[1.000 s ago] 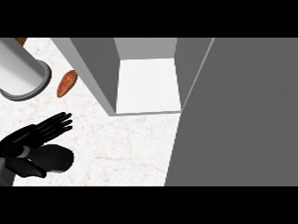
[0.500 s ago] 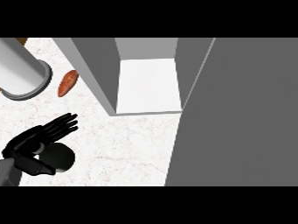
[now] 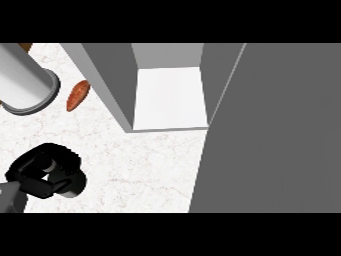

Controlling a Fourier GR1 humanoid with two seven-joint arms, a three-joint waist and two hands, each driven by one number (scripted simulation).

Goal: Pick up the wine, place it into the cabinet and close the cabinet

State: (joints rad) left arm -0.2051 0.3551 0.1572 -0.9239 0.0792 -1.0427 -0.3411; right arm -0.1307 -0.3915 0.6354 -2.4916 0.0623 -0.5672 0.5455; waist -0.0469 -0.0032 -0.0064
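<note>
The wine bottle (image 3: 58, 186) sits at lower left on the white counter (image 3: 143, 160), mostly hidden by the left hand (image 3: 40, 170), fingers curled round it. Up ahead the cabinet (image 3: 169, 95) stands open, its door (image 3: 276, 130) swung wide at right, compartment bare. A grey cylinder (image 3: 18, 80) is cut off top left, an orange object (image 3: 77, 96) beside it.

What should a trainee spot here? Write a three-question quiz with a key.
1. True or false: the cabinet stands open.
2. Which hand curls round the dark bottle? A) left B) right C) both
3. Fill in: the orange vegetable lies on the counter beside the white ___.

Key: 1 true; 2 A; 3 cylinder.
</note>
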